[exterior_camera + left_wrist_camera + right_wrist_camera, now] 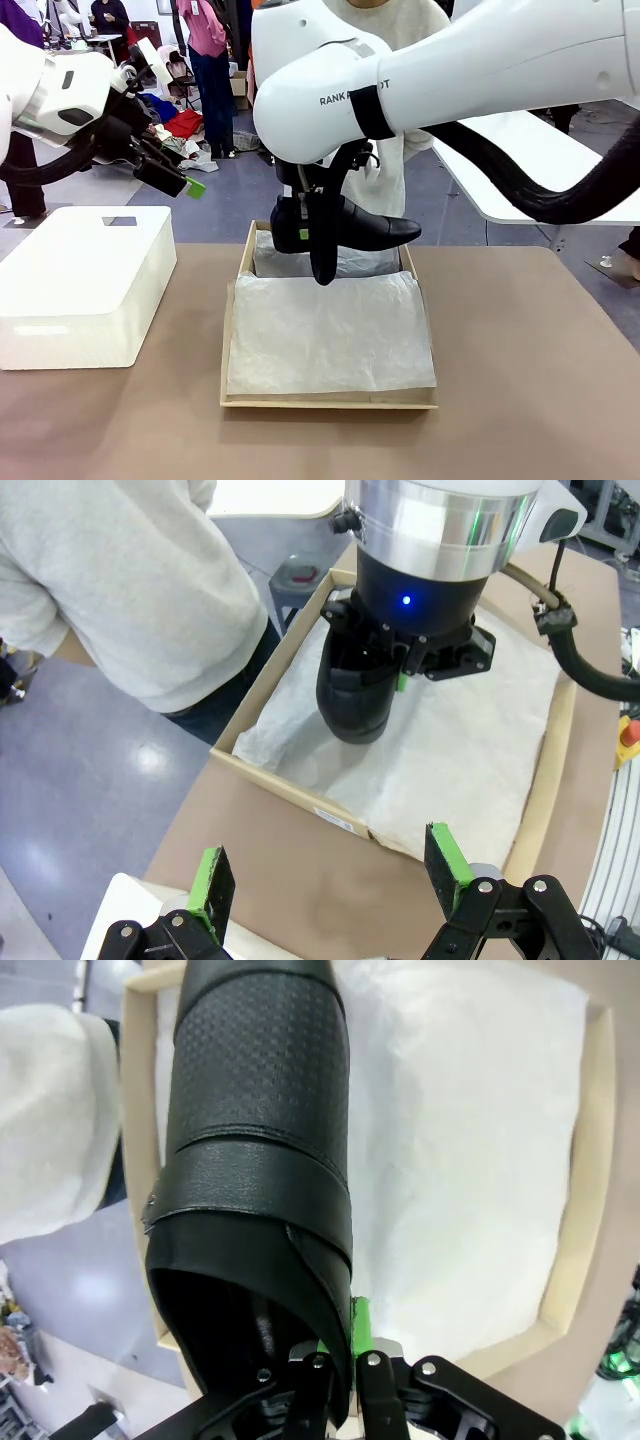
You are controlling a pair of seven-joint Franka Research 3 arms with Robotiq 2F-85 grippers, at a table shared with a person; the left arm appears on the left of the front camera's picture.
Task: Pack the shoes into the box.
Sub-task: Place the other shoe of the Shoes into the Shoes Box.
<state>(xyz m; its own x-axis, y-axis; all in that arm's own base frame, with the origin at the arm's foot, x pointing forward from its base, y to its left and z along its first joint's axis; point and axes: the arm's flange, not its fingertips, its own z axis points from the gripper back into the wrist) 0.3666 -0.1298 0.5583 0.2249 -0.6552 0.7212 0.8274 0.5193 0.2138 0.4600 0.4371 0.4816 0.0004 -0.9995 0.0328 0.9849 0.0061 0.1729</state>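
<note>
Box (228, 345), tan cardboard lined w/ tissue (330, 340), lies open at centre. 1 black shoe (372, 231) hangs over its far end, heel rim pinched by right gripper (350, 1340). Left gripper (330, 872) spread wide, empty. Lower slowly, sole flat, before release.

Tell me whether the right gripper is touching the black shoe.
Touching. The right wrist view shows the right gripper pinched on the black shoe at its heel rim, with no gap.

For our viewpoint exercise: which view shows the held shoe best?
Front view: the shoe shows in side profile, heel to pointed toe. The right wrist view shows its upper and opening close up, toe cropped; the left wrist view, just its heel end.
</note>
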